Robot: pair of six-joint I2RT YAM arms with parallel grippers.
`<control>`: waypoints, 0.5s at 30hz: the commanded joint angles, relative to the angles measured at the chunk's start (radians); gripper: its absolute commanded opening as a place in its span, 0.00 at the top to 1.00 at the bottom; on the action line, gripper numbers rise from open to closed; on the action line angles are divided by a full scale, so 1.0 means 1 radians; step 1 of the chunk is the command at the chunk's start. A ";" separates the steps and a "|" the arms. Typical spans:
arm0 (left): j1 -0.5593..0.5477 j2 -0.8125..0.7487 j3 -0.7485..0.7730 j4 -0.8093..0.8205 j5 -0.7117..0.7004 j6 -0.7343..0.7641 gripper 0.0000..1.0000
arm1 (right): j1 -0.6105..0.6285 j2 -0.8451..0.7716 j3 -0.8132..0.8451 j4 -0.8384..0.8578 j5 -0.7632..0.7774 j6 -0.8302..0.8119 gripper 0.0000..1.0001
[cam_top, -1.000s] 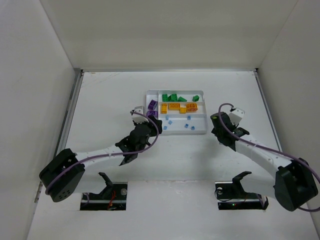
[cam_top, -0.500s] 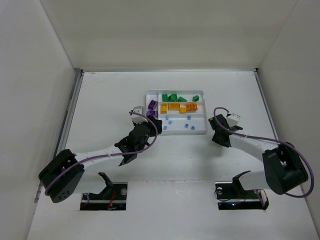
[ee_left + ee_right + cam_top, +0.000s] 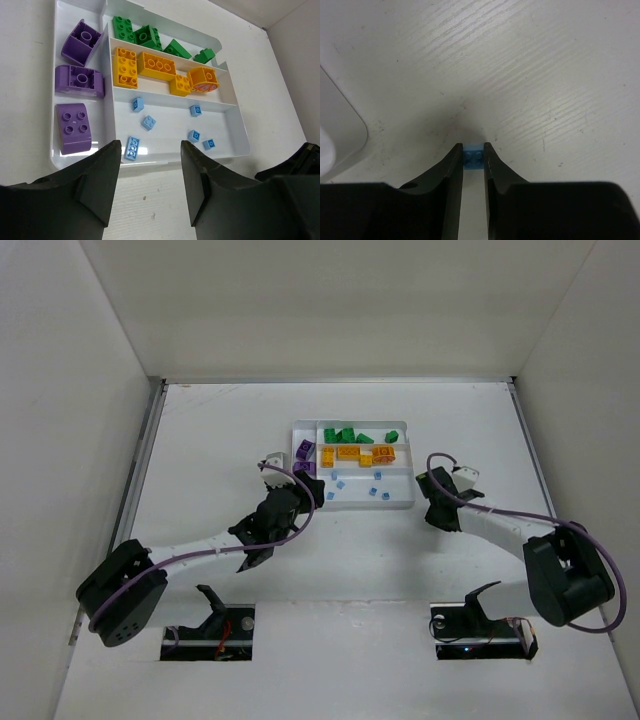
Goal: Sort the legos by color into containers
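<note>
R fingers [image 3: 451,170] close around lt-blue lego [image 3: 473,156] on table [image 3: 545,75] — prob. pinching it; L fingers [image 3: 102,170] spread near tray [image 3: 165,161].

Nothing properly readable anywhere, tbh. Closest to a marking: a pinkish printed patch on the face of the rounded orange lego [image 3: 202,80], sitting in the middle long section of the white tray [image 3: 170,125]. Way too blurry and small to make out as letters, numbers or a logo. Just plain studs on the other bricks, with no brand lettering legible at this sharpness. Same story in the overhead and right wrist views.
</note>
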 commanded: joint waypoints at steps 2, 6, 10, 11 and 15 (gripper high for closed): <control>0.010 -0.039 -0.013 0.042 0.006 -0.010 0.51 | 0.022 -0.041 0.012 -0.048 0.046 0.021 0.80; 0.018 -0.046 -0.018 0.045 -0.002 -0.003 0.51 | 0.079 -0.163 0.050 -0.092 0.072 0.025 0.81; 0.033 -0.052 -0.022 0.045 -0.014 0.014 0.50 | 0.190 -0.188 0.134 0.010 0.043 0.015 0.81; 0.042 -0.049 -0.024 0.045 -0.018 0.017 0.50 | 0.208 -0.167 0.156 0.053 0.028 0.006 0.80; 0.069 -0.060 -0.039 0.045 -0.038 0.020 0.49 | 0.236 -0.026 0.233 0.237 -0.036 -0.057 0.80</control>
